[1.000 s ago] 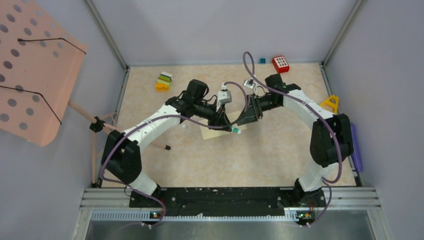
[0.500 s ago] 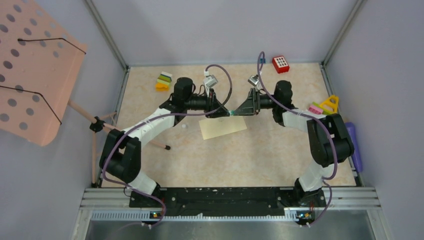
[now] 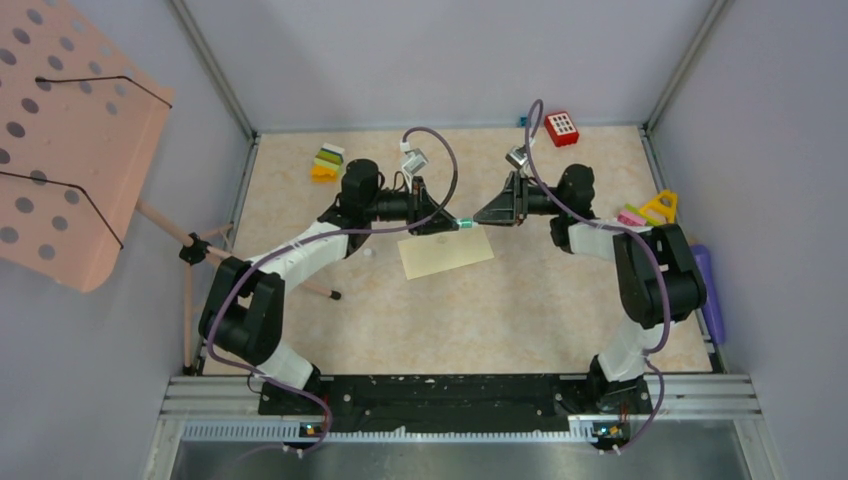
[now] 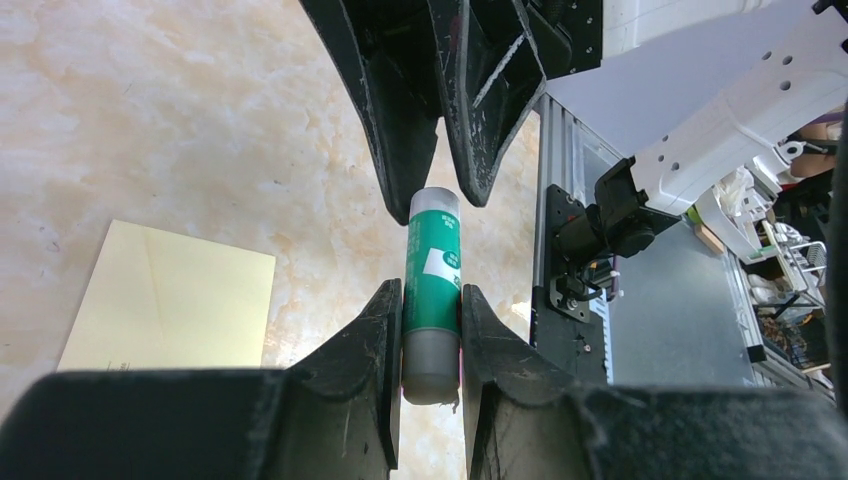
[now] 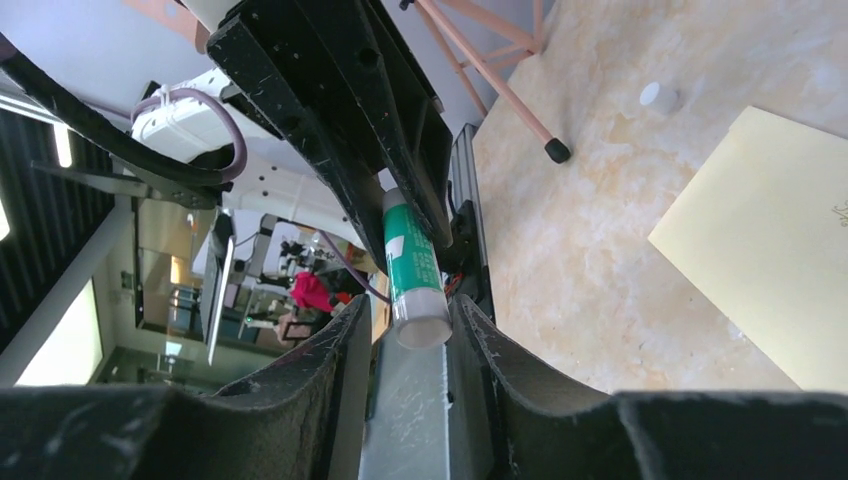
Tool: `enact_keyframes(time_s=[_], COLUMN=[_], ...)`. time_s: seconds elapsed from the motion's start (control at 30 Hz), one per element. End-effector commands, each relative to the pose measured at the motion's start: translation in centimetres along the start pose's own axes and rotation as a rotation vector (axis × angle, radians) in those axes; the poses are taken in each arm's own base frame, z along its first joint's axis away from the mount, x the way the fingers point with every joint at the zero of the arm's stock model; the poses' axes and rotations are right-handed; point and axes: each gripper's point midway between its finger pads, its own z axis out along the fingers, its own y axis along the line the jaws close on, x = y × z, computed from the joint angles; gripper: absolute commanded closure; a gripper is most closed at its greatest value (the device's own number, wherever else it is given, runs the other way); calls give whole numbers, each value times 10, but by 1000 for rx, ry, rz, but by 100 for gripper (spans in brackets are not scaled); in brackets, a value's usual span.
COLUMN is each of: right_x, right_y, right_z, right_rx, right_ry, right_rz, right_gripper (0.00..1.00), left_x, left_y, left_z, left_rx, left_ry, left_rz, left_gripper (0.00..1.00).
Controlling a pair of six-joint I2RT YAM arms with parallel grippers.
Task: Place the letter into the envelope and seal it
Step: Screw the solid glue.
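Left jaws clenched on green-labelled glue stick [image 4: 432, 290], print unreadable, right jaws flanking cap [image 4: 435, 203], grip unclear

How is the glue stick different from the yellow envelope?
The glue stick is a round green-and-white tube; the envelope is a flat, pale yellow rectangle. The glue stick is held up in the air, pinched in the left gripper; the envelope lies on the table with nothing holding it. The glue stick is much smaller than the envelope. Both are near the middle of the table.
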Motion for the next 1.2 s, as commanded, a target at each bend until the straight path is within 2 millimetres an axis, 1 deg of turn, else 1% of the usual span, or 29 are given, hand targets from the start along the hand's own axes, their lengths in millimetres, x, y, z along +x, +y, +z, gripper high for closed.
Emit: enact_keyframes(time_s=[0.0,0.07,0.23,0.4,0.47,0.53,0.63,0.7,0.73,0.87,0.93,1.0,1.03,1.07,1.17], right_x=[-8,-9,-8,-6,-5,-3,-1,-4,-2,13,22,24,22,20,14], right_y=[7,5,5,9,13,20,27,25,21,9,7,11,16,18,17], right_z=[-6,-5,-3,0,0,0,1,1,1,7,7,6,5,4,1], right_rx=[0,8,10,2,-3,-15,-10,43,84,216,227,219,213,221,272], right_ry=[-31,-34,-31,-18,-17,-23,-21,-19,-9,71,66,24,-4,-17,12], right_rz=[-78,-77,-87,-128,-176,-269,-443,-591,-659,-1057,-1193,-1329,-1402,-1427,-1395], right_gripper=[68,71,76,81,86,89,89,89,89,86,85,84,81,76,64], left_x=[0,0,2,2,3,5,11,16,17,18,17,16,15,14,13], left_y=[10,10,11,12,14,16,20,22,23,21,17,13,12,10,5], left_z=[-3,-2,-2,-1,0,2,4,6,7,7,6,6,5,4,2], left_rx=[-19,-15,-12,-14,-15,-14,-2,6,10,39,57,76,83,88,106], left_ry=[-22,-24,-21,-20,-19,-8,9,17,19,13,8,8,7,6,6], left_rz=[-13,-14,-23,-30,-41,-66,-110,-139,-151,-185,-193,-194,-193,-190,-175], left_gripper=[100,100,100,100,100,100,100,100,100,100,100,100,100,100,100])
